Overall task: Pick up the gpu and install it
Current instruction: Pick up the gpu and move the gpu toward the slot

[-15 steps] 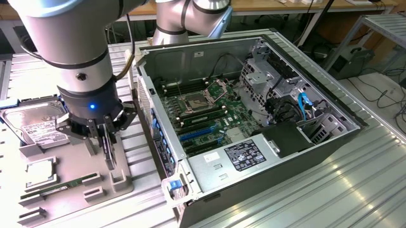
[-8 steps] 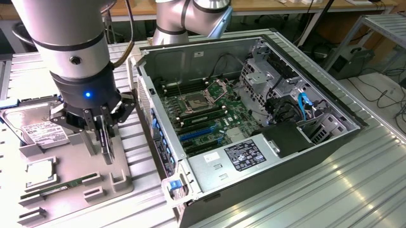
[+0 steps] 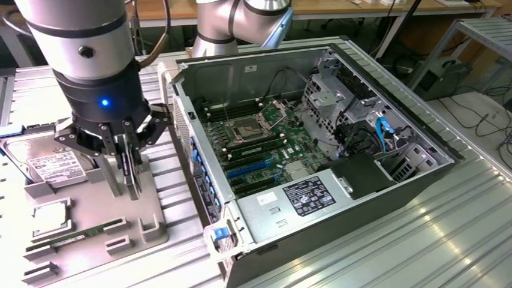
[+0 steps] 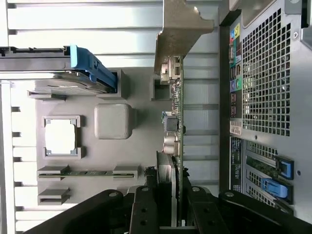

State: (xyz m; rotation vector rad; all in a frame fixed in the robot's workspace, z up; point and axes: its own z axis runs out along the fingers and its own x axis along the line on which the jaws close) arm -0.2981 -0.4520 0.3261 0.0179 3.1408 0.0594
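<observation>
- Between the jaws, one gpu was clamped edge-on.
- Beneath them lay one tray holding one hard drive, one processor, one RAM stick.
- Beside them stood one open computer case.

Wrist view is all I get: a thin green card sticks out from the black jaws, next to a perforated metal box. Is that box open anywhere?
Observer: Yes. The computer case lies on its side with the upper panel off, its motherboard facing up.
Operator: Anywhere on it a card could fit?
Observer: Long blue slots sit bare on the board, nothing plugged into them.
Operator: Is my card tilted?
Observer: No. The gpu hangs upright from the jaws, pointing down at the grey tray.
</observation>
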